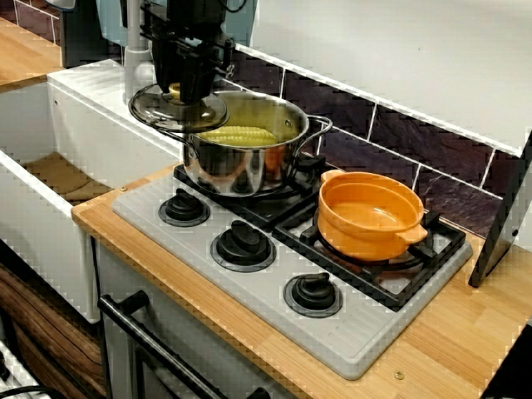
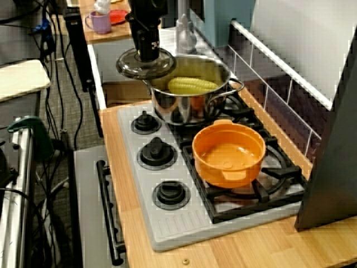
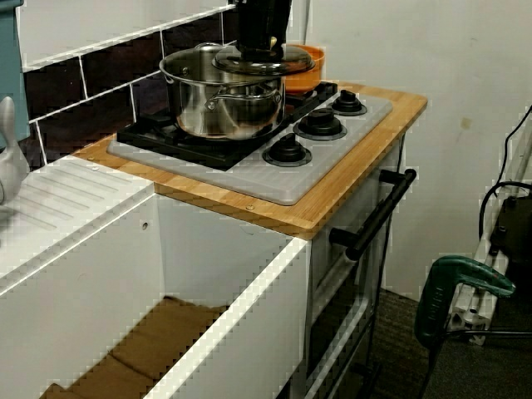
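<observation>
In the front view my black gripper point(image 1: 188, 87) reaches down from above and is shut on the knob of a round glass lid point(image 1: 165, 113). It holds the lid level, just above the left rim of a shiny steel pot point(image 1: 237, 165) on the back left burner. A yellow corn cob point(image 1: 238, 135) lies inside the pot. The view from the stove's end shows the gripper point(image 2: 148, 54), lid point(image 2: 133, 66), pot point(image 2: 192, 106) and corn point(image 2: 192, 85). From the sink side, the lid point(image 3: 289, 60) overlaps the pot point(image 3: 218, 108) rim.
An empty orange pot point(image 1: 367, 218) sits on the right burner. Three black knobs point(image 1: 242, 244) line the grey stove's front. A white sink point(image 1: 50, 179) lies to the left, with a grey faucet point(image 1: 135, 50) behind it. A dark slanted panel point(image 1: 503, 224) stands at the right, and an oven handle point(image 3: 378, 214) juts out in front.
</observation>
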`<state>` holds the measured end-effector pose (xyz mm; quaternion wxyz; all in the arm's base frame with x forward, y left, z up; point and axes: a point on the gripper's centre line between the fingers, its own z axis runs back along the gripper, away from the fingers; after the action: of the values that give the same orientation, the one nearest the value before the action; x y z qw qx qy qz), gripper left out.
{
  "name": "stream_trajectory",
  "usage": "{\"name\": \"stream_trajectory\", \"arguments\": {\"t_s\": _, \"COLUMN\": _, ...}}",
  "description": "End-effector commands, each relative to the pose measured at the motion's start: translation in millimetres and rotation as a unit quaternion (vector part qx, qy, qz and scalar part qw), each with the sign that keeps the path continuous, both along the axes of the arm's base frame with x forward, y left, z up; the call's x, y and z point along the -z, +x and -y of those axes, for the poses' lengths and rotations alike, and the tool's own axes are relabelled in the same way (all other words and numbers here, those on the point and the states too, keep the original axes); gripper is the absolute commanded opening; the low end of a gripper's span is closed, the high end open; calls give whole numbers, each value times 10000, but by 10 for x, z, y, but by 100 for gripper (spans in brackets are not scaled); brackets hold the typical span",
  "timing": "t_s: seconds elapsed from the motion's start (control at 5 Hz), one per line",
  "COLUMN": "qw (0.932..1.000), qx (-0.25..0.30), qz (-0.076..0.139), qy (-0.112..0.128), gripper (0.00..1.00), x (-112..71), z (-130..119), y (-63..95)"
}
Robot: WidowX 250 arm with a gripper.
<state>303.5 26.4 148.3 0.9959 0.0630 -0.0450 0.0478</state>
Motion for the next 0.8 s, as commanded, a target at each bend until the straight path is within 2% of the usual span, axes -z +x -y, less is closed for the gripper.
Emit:
{"name": "stream_trajectory", "arguments": {"t_s": 0.0, "qw": 9997, "qx": -26, "qz": 219, "qy": 116, "gripper": 0, "x": -66, "z": -68, "y": 71}}
{"name": "stream_trajectory", "arguments": {"t_s": 0.6, "qw": 9996, "qx": -22, "qz": 212, "qy": 169, "gripper": 0, "x": -17, "z": -63, "y": 103}}
